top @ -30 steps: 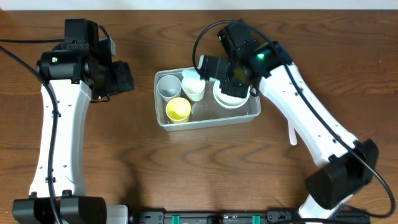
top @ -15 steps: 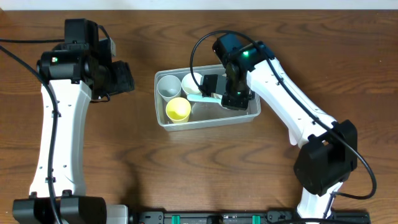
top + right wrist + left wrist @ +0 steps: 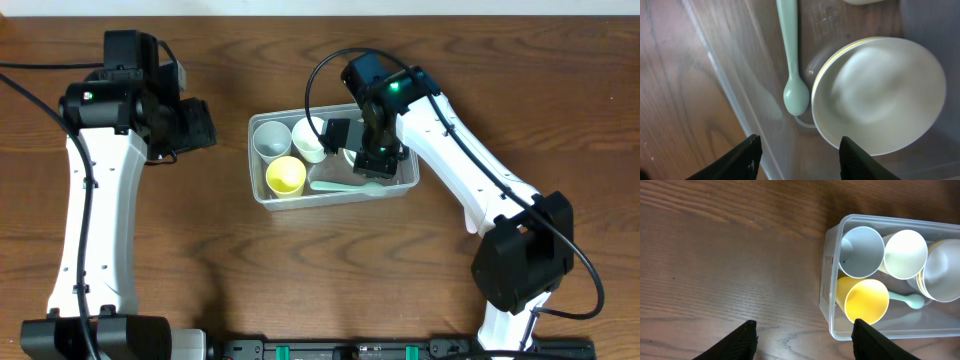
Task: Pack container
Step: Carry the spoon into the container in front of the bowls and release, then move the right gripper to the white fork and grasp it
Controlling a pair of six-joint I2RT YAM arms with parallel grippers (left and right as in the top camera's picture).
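Observation:
The clear container sits mid-table. It holds a grey cup, a white cup, a yellow cup, a stacked white bowl and a mint spoon lying along the front wall. My right gripper hangs open and empty over the tub's right half. In the right wrist view it stands above the spoon and the bowl. My left gripper is open and empty left of the tub. In the left wrist view it is by the container's wall.
A thin white utensil lies on the brown wooden table right of the tub, beside the right arm. The left arm stands along the table's left side.
The right gripper has let go of the mint spoon. The spoon now lies on the tub's floor near the front wall. The left arm has not moved.

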